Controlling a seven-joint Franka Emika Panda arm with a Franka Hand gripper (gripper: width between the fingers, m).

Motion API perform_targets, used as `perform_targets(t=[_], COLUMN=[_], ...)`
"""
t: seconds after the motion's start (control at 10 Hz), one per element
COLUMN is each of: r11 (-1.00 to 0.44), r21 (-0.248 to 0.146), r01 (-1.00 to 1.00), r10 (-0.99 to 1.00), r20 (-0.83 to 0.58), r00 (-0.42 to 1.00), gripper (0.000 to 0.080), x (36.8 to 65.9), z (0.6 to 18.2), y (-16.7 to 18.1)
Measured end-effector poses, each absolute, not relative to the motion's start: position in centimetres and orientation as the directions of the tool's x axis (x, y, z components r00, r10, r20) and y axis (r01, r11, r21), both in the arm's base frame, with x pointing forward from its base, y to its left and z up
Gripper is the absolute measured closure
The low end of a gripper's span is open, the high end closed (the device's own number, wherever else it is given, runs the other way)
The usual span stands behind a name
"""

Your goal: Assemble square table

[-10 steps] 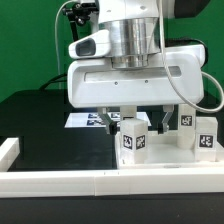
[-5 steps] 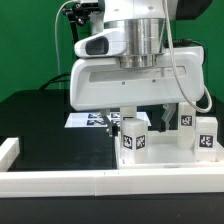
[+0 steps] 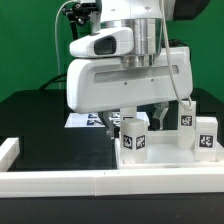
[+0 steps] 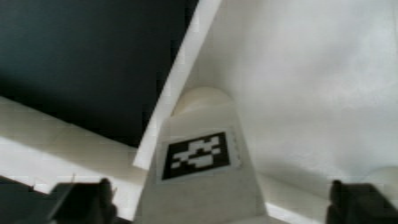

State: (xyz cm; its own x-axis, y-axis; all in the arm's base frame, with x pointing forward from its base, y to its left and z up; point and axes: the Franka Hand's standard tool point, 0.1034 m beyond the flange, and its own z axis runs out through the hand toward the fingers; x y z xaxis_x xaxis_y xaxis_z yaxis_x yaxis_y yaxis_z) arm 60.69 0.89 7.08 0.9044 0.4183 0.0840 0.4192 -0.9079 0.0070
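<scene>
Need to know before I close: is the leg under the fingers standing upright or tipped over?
Upright. In the exterior view the leg stands on end on the white panel, tag facing the camera; in the wrist view it points up between the spread fingers.

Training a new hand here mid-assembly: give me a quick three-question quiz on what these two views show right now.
1. True or false: the gripper is clamped shut on a leg.
2. In the exterior view, how many tagged legs stand upright on the table panel?
A. one B. three C. five
3. What lies on the dark mat behind the gripper?

Key
1. False: in the wrist view the fingers stand wide on either side of the nearest leg, not pressing it.
2. B.
3. The marker board.
</scene>
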Motion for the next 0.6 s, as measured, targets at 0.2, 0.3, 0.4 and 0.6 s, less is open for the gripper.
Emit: perform_targets(t=[0.2,0.3,0.4,0.6], r11=[-0.910,-0.911,-0.912,-0.922], r21=[0.007,0.007,0.006,0.004], r01=[0.414,0.413,0.410,0.386], r10=[0.413,0.413,0.409,0.385], r20=[0.084,0.084,0.084,0.084], r00=[0.907,0.907,0.909,0.919], gripper=[0.0339,0.0491,0.0509,0.0509], x=[60.69,60.69,60.68,60.67], z=[7.08,7.08,7.07,7.06], y=[0.89,0.83,0.83,0.82])
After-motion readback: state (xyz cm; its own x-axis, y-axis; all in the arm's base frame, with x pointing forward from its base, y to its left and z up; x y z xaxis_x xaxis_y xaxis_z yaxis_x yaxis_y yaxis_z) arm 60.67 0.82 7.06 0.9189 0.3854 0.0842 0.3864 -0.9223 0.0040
